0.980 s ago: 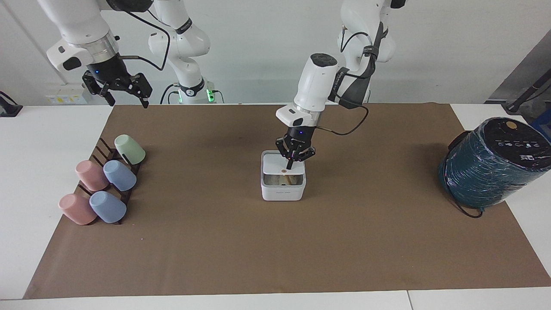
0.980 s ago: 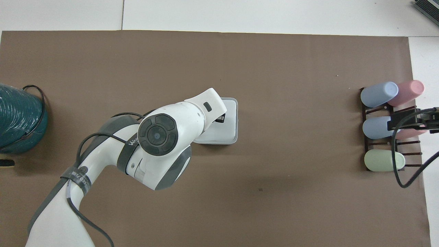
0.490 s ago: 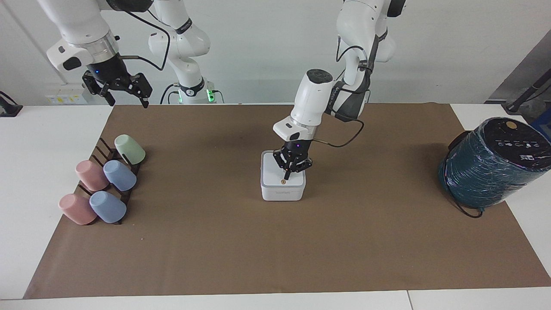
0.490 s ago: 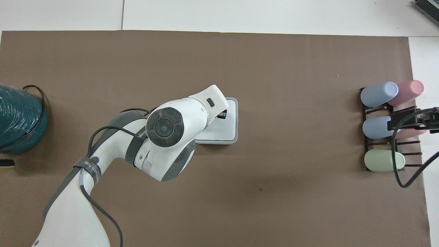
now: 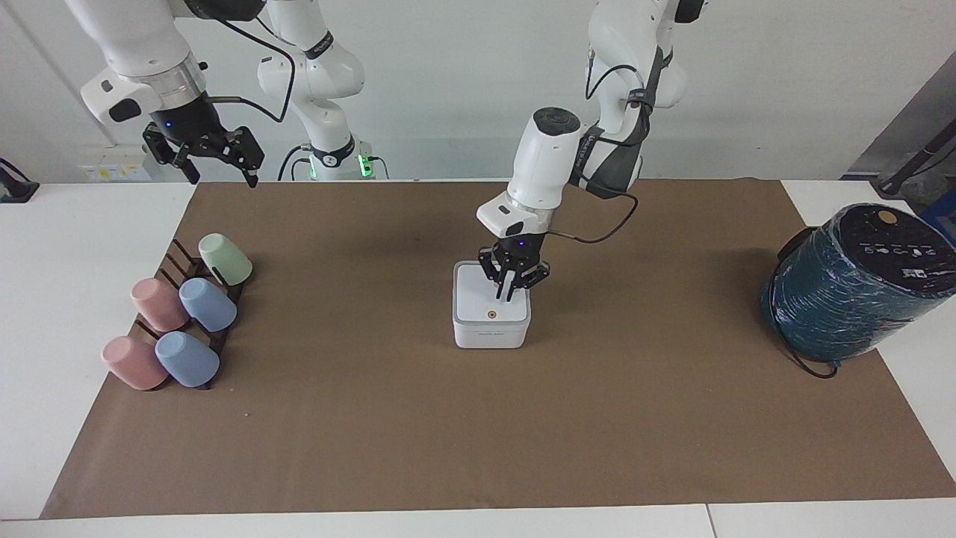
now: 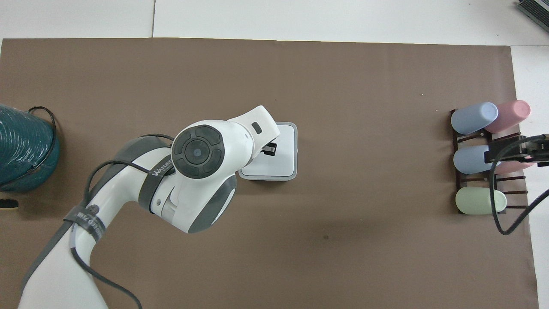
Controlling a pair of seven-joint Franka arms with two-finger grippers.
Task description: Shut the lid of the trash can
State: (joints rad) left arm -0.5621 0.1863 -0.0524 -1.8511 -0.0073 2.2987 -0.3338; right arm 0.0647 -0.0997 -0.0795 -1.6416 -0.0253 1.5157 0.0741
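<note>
The small white trash can (image 5: 491, 334) stands in the middle of the brown mat. Its white lid (image 5: 484, 302) lies flat on the grey rim, with the orange-brown dot (image 5: 491, 314) facing up. It also shows in the overhead view (image 6: 283, 156), partly covered by the arm. My left gripper (image 5: 509, 293) is slightly open, points down and hangs just over the part of the lid nearer to the robots; in the overhead view it (image 6: 270, 149) is mostly hidden by its wrist. My right gripper (image 5: 220, 173) is open and waits in the air over the mat's corner near the cup rack.
A dark rack (image 5: 196, 263) with several pastel cups lying on it stands at the right arm's end of the table, also in the overhead view (image 6: 484, 192). A big teal wrapped cylinder (image 5: 848, 288) with a black cable stands at the left arm's end.
The lid went from partly raised to flat on the rim as my left gripper pushed it down. The gripper then lifted a little off the lid. The right arm has not moved.
</note>
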